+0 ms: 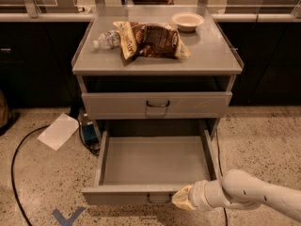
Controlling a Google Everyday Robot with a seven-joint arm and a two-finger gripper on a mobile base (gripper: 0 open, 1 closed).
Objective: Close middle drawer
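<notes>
The middle drawer is pulled far out of the grey cabinet, its long plain tray empty. Its low front panel carries a small loop handle. My gripper comes in from the lower right on a pale arm. Its yellowish tip is against the front panel, just right of the handle. The drawer above, with a taller front and dark handle, is closed.
On the cabinet top lie a plastic bottle, a brown chip bag and a white bowl. A sheet of paper and a black cable lie on the floor at left. A blue floor mark is at the bottom left.
</notes>
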